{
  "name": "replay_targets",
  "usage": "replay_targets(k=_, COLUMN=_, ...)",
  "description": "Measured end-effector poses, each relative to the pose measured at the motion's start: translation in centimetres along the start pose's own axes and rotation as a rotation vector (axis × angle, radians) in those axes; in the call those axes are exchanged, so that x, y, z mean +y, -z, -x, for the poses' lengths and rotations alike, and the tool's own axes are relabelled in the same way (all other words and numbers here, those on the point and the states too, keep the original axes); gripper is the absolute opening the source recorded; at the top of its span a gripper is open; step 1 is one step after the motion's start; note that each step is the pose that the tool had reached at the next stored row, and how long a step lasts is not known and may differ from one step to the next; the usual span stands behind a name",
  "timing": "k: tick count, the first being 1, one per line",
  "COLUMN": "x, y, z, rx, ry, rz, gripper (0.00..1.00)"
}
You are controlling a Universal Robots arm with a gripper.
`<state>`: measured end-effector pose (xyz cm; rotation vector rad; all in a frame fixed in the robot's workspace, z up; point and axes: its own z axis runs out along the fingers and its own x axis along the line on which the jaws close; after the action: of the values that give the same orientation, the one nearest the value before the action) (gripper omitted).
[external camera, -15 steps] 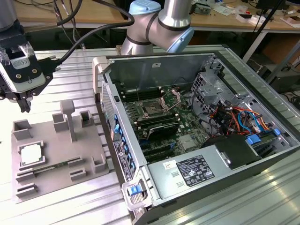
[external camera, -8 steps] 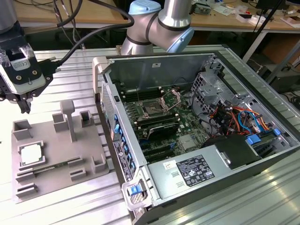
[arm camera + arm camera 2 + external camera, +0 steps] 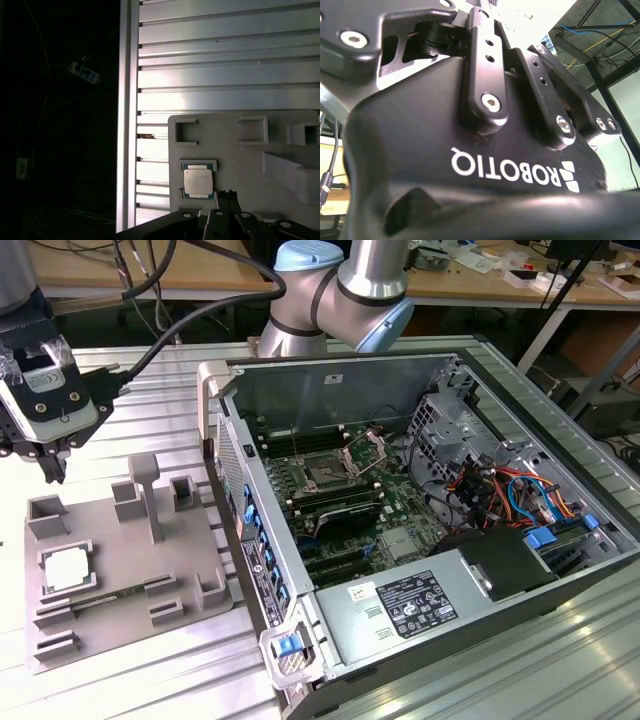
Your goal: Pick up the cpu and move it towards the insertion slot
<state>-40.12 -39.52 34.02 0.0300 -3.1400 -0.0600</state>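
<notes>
One case wall (image 3: 240, 480) separates insertion slot (image 3: 325, 472) from cpu (image 3: 66, 569); closed, empty fingers (image 3: 50, 468) hover near the cpu.

Grey tray (image 3: 120, 570): flat plate with raised blocks, lying on the ribbed metal surface (image 3: 150, 680), just below the fingers (image 3: 52, 464).
Open computer case (image 3: 330, 390): well apart from the fingers, beyond the tray.
Contents: long black memory slots (image 3: 345, 515), grey power supply (image 3: 400, 610), coloured cables (image 3: 520, 490).

cpu (image 3: 198, 181): silvery metal (satin) | tray (image 3: 235, 155): matt grey plastic | table (image 3: 225, 60): ribbed metal
</notes>
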Motion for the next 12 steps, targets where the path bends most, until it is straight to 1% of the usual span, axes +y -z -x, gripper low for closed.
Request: replay_targets(k=12, x=-0.03, y=-0.29, z=0.00, rx=0.0000, ry=0.000, rz=0.0000, gripper=0.11)
